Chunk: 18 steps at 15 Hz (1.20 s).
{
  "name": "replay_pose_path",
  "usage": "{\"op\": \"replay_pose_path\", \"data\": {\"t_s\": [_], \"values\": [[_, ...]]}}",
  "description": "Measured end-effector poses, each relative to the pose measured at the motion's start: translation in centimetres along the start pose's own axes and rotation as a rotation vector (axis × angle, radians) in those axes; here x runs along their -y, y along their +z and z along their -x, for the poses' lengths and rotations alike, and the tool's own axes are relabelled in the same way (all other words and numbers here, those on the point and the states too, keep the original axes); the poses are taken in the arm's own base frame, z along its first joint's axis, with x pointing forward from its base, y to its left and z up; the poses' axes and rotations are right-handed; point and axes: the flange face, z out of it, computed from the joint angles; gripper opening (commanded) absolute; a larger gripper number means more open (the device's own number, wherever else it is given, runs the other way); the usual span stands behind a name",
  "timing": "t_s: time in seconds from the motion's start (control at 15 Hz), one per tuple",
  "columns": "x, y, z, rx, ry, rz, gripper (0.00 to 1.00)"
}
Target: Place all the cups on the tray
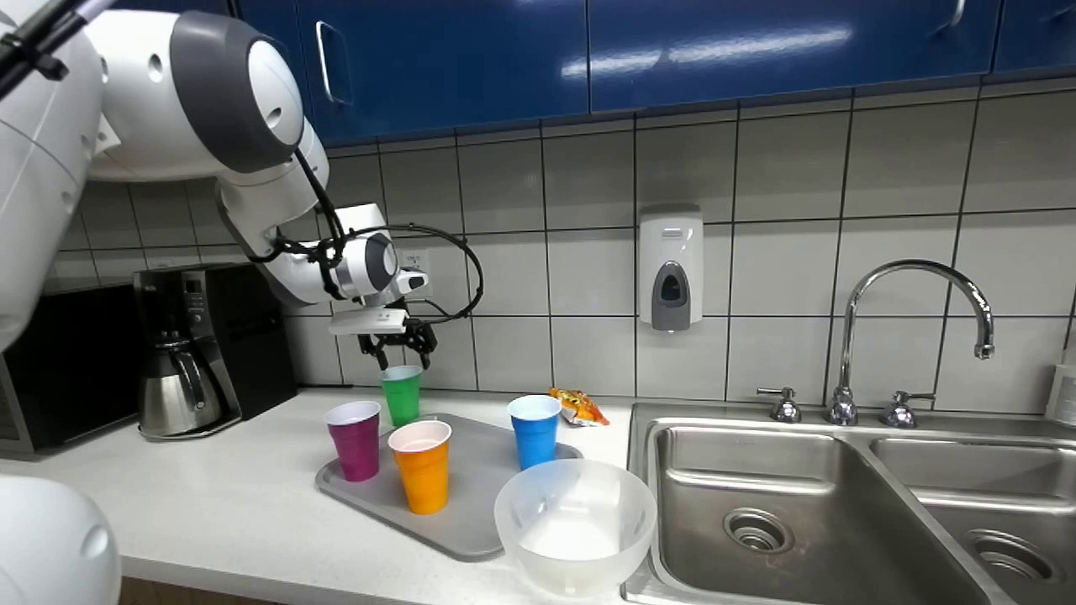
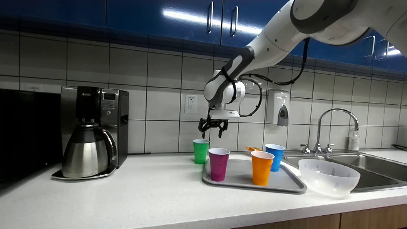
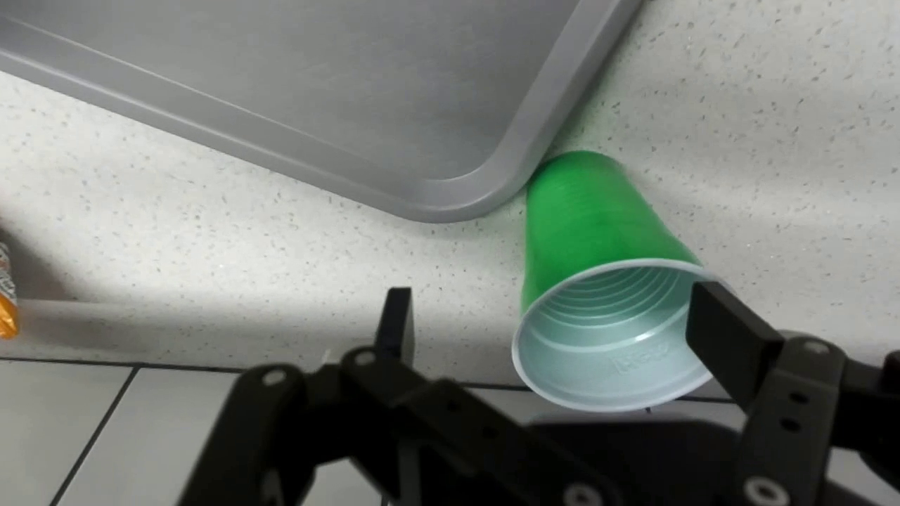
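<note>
The green cup (image 1: 402, 400) stands upright on the counter just outside the tray's back corner; it shows in an exterior view (image 2: 200, 153) and large in the wrist view (image 3: 590, 218). My gripper (image 2: 211, 135) is open and empty above it. In the wrist view the gripper (image 3: 552, 309) has its right finger overlapping the cup's rim and its left finger well apart from it. The purple cup (image 2: 218, 167), orange cup (image 2: 261, 170) and blue cup (image 1: 535, 437) stand upright on the grey tray (image 1: 471, 529), whose corner fills the top of the wrist view (image 3: 450, 193).
A translucent white bowl (image 1: 576, 521) stands at the tray's sink end, near the steel sink (image 1: 756, 470). An orange snack packet (image 1: 578, 407) lies by the tiled wall behind the blue cup. A coffee maker (image 2: 92, 133) stands at the far left. Blue cabinets (image 1: 445, 67) hang above.
</note>
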Motion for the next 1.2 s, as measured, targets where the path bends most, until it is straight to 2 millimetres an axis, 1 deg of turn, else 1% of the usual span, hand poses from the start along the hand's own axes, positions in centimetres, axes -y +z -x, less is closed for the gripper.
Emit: {"op": "replay_pose_path", "data": {"t_s": [0.27, 0.73, 1.13, 1.2], "values": [[-0.1, 1.1, -0.9, -0.007, 0.017, 0.015, 1.0], [-0.4, 3.8, -1.4, 0.009, 0.04, 0.044, 1.0], [-0.5, 5.0, -1.8, 0.015, 0.046, 0.058, 1.0], [-0.5, 5.2, -1.8, 0.017, 0.048, 0.06, 0.75]]}}
